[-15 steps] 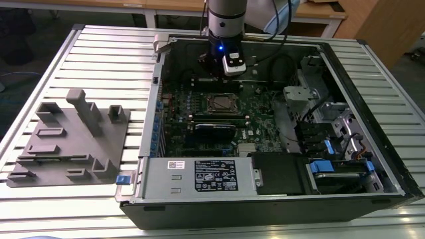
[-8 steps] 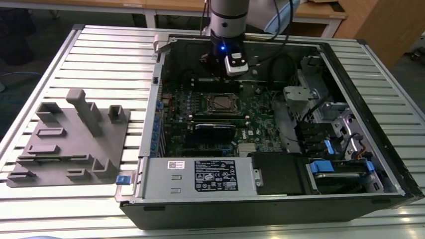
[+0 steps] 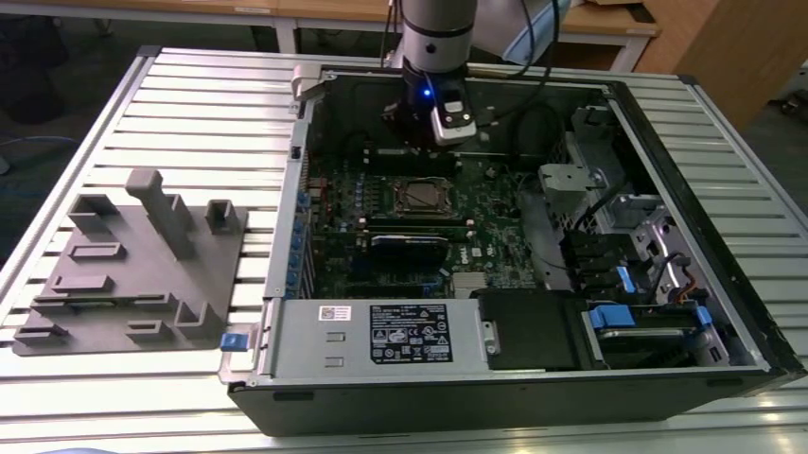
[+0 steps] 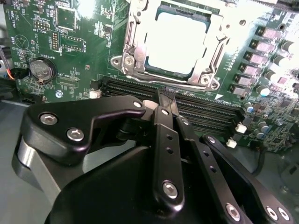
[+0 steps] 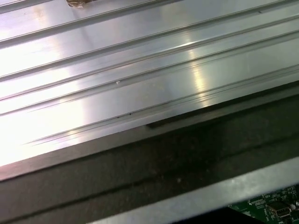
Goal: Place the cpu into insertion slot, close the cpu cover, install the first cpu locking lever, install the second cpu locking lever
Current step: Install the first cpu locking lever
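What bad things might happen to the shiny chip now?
1. The cover lies over the cpu, so a push on the frame might press the chip.
2. The gripper hangs close above the memory slots, beside the socket; dropping lower, it might hit them.

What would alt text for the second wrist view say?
The black end effector hangs above a green motherboard, its fingers close together with nothing visible between them. Just beyond the tips lies the insertion slot, the silver cpu cover down around a brightly glaring cpu. Black memory slots run between the socket and the end effector.
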Robot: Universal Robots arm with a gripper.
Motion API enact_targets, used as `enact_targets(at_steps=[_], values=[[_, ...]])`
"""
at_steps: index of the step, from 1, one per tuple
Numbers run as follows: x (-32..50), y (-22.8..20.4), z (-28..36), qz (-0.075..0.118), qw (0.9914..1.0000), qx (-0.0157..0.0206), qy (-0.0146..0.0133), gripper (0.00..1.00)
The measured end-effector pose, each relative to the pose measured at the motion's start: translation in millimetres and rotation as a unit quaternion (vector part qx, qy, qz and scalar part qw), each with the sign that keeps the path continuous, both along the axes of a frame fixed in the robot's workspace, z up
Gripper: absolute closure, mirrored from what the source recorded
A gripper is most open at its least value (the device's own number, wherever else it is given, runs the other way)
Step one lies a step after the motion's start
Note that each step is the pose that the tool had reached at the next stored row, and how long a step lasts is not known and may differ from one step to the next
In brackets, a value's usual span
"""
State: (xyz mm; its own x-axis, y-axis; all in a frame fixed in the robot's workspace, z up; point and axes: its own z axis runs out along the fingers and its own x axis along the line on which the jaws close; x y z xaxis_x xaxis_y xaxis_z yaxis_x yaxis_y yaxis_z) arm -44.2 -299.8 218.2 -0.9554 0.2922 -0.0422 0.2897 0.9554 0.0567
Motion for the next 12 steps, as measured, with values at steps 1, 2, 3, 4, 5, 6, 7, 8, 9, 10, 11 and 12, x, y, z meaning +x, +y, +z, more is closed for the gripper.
enact_targets(at_steps=[1,2,3,4,5,6,7,8,9,10,11,12], values=[[0.0,-1.0,0.0,0.002,1.00000,0.0000,0.0000,0.89],[-0.1,-2.2,0.0,0.003,1.00000,-0.0001,0.0000,0.89],[-0.2,-3.4,0.0,0.004,0.99999,-0.0001,0.0001,0.89],[-0.5,-6.5,0.0,0.007,0.99998,-0.0002,0.0001,0.89],[-0.5,-8.1,0.0,0.007,0.99997,-0.0004,0.0001,0.89],[-0.5,-9.8,0.0,0.008,0.99997,-0.0009,0.0000,0.89],[-0.5,-12.9,0.0,0.010,0.99995,-0.0019,0.0001,0.89],[-0.5,-14.5,-0.1,0.010,0.99995,-0.0021,0.0000,0.89],[-0.5,-16.3,-0.1,0.011,0.99994,-0.0024,0.0000,0.89],[-0.5,-18.0,-0.1,0.012,0.99993,-0.0027,0.0000,0.89],[-0.6,-20.1,-0.1,0.012,0.99992,-0.0029,0.0000,0.89],[-0.6,-22.1,-0.1,0.013,0.99991,-0.0031,0.0001,0.89]])
